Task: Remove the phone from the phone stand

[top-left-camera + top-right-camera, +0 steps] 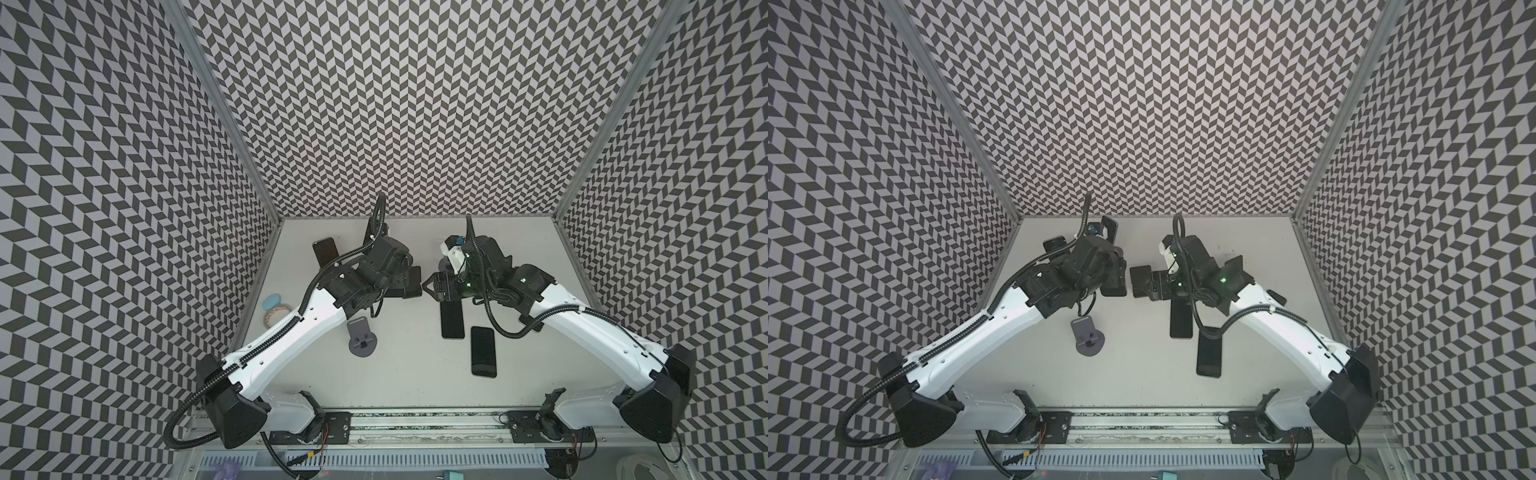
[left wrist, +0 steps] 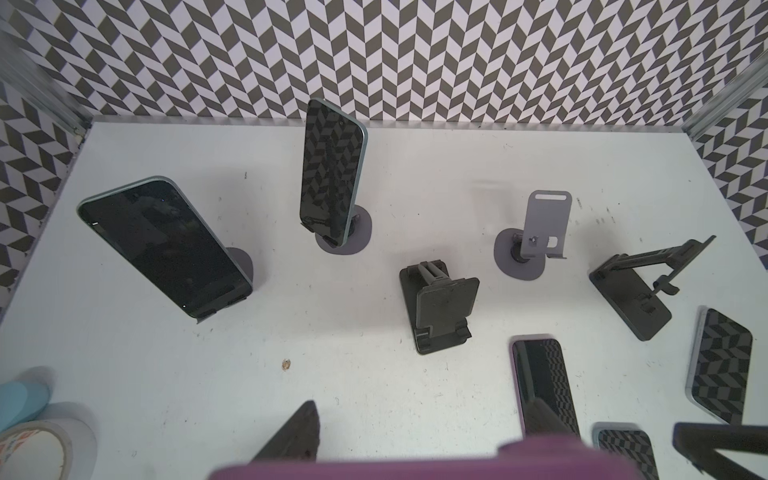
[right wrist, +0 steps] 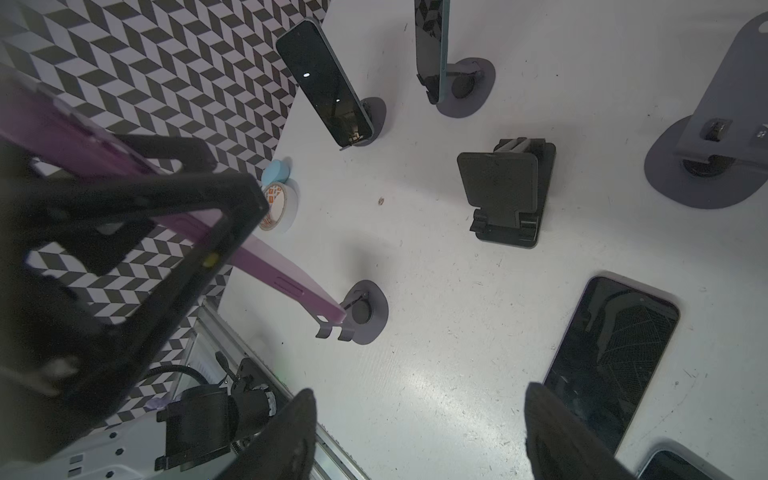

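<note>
Purple phone [image 3: 291, 286] clamped in left gripper [image 2: 419, 436], clear of grey stand [image 3: 372, 311]; right gripper [image 3: 424, 436] spread, empty

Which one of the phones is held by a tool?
The purple phone, gripped by the left tool, its lower end by the front grey stand. The rest sit on stands or lie flat on the table.

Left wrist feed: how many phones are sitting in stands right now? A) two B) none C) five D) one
A: the tilted phone and the upright phone sit in grey stands; the purple phone is off its stand, gripped by the left pincer.
</note>
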Controlling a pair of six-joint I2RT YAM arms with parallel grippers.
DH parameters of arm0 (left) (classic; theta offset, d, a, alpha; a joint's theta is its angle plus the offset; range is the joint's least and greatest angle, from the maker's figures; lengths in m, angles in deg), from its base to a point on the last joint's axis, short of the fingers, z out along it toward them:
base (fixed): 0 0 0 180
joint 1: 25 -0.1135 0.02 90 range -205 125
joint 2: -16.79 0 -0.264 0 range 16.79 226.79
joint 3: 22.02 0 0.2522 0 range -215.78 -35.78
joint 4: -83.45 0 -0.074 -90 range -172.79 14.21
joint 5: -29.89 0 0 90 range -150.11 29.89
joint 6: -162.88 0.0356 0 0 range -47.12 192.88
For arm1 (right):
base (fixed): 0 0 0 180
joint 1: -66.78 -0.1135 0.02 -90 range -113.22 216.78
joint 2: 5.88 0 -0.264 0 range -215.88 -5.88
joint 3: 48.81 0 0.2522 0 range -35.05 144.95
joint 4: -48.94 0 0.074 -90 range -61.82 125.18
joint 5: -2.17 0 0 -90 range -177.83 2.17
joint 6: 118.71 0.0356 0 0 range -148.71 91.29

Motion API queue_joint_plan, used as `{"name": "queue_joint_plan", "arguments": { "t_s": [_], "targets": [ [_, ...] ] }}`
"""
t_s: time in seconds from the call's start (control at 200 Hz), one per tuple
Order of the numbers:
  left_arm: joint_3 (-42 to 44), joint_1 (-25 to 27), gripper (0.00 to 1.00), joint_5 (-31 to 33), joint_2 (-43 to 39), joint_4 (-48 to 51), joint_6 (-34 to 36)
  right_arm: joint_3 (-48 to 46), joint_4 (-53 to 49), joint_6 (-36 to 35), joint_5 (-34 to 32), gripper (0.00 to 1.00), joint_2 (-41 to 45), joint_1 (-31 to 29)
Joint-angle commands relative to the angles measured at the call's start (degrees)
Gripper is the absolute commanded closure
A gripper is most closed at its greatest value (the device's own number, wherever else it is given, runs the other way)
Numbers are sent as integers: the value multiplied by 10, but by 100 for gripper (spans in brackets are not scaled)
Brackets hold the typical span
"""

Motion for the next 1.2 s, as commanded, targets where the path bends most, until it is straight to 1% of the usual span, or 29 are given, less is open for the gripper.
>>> {"name": "queue_joint_plan", "arguments": {
  "t_s": [0.0,0.27,0.426,0.576,0.736,0.881,0.921,0.961,1.006,1.051,1.142,1.197],
  "targets": [
    [11,9,35,-3,0,-25,-21,-17,24,7,-1,24,22,3],
    [30,23,35,-2,-7,-20,-37,-39,37,2,12,24,22,3],
    [24,33,35,2,-12,5,-49,-28,21,1,13,24,18,4],
    [40,37,36,-3,-20,15,-62,-18,-2,-12,6,24,21,4],
    [32,47,36,-6,-10,38,-88,-27,-10,-26,8,24,37,5],
    [27,51,36,-4,6,52,-132,-23,-26,-46,13,24,46,9],
    [24,53,39,-1,11,53,-141,-15,-37,-53,20,24,48,9],
    [24,57,39,3,17,55,-152,-8,-47,-60,22,24,48,8],
    [21,60,39,4,25,59,-162,3,-62,-58,23,24,48,3],
    [16,65,39,7,36,64,-169,7,-66,-50,40,25,51,2],
    [5,77,39,16,56,76,-174,-11,-47,-36,69,25,70,2],
    [-4,82,39,19,68,87,-176,-25,-37,-34,61,25,78,3]
  ]
}}
